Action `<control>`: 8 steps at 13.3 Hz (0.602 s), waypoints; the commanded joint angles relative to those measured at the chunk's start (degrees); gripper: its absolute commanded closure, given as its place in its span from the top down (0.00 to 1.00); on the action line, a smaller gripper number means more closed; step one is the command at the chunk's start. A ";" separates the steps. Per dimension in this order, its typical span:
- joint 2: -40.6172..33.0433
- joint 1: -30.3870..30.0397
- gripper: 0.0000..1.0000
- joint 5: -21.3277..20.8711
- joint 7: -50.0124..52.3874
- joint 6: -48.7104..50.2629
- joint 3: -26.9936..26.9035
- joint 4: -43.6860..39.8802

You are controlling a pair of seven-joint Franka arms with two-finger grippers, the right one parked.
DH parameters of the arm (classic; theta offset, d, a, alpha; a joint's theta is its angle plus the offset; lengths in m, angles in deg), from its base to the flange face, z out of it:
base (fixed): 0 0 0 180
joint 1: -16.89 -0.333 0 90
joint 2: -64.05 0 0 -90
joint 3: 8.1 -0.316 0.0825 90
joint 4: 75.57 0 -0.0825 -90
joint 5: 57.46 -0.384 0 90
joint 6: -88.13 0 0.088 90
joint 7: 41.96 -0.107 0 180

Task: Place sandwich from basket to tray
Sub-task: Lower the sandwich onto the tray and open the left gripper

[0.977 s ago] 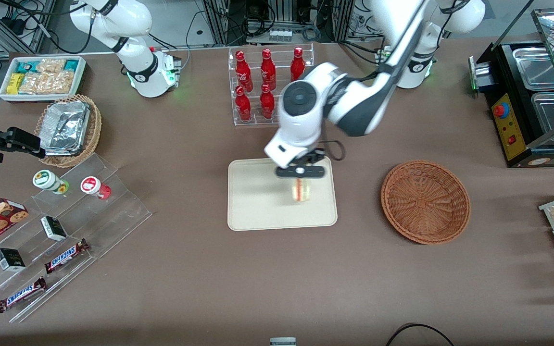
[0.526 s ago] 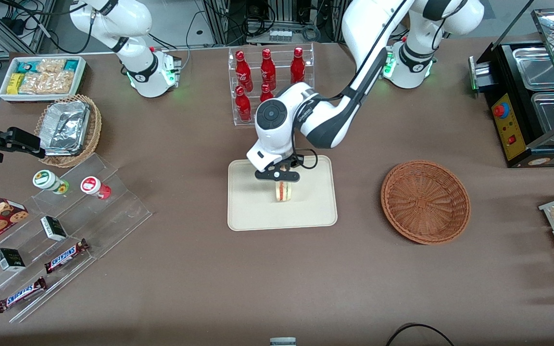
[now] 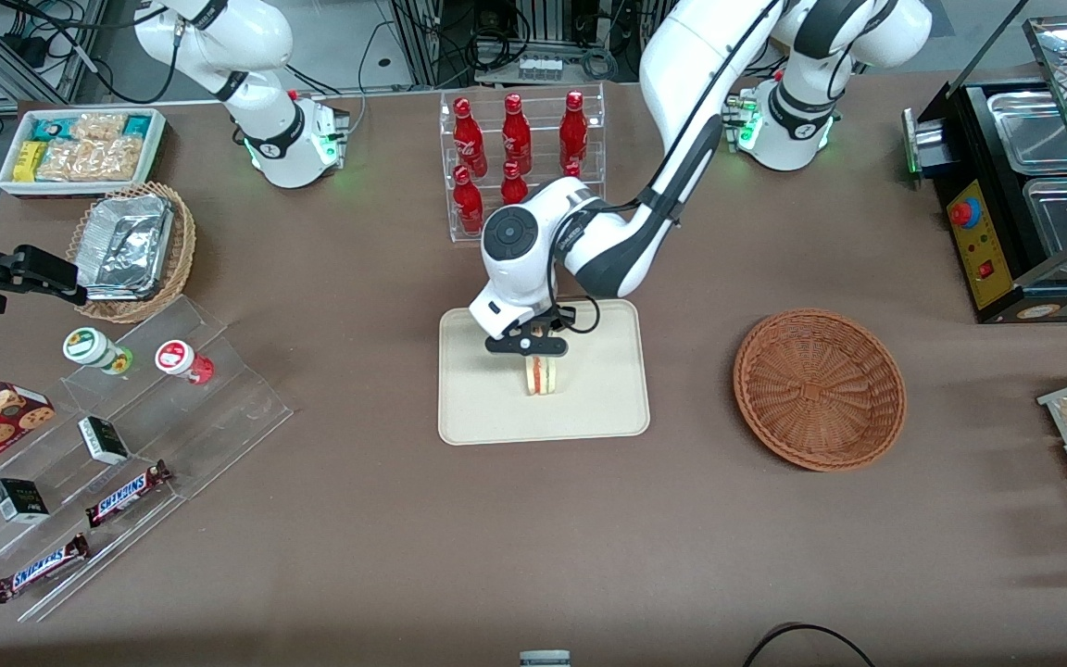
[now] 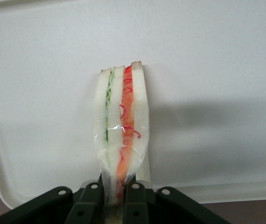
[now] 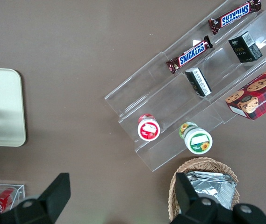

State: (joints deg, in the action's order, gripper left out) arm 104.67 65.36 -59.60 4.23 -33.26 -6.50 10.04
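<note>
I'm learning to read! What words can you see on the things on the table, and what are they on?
"SNICKERS": on the candy bar on the clear stepped stand.
"SNICKERS": on the second candy bar on that stand.
The cookie box, black boxes, jar lids and red bottles carry print too small to read.
The gripper, over the tray, holds the sandwich; no words there.

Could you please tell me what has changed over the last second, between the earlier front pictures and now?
The left gripper, its jaws shut on the small triangular white-bread sandwich, moved over the flat cream rectangular plastic tray toward the parked arm's end of the table, and lowered the sandwich toward the tray's surface. No release is visible yet. The round reddish-brown woven wicker basket stayed where it was, with nothing in it.
</note>
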 commanded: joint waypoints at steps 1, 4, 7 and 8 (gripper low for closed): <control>1.13 1.36 0.02 -1.02 1.35 0.10 -0.89 -2.02; 0.95 1.27 0.99 -1.20 1.00 0.36 -1.06 -2.02; -0.71 0.92 0.99 -1.20 1.44 1.06 -1.33 -2.80; -1.85 0.75 0.99 -1.20 1.62 2.11 -1.50 -2.98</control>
State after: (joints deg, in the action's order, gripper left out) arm 104.84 65.74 -59.84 4.38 -33.26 -7.21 8.06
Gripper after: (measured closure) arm 0.326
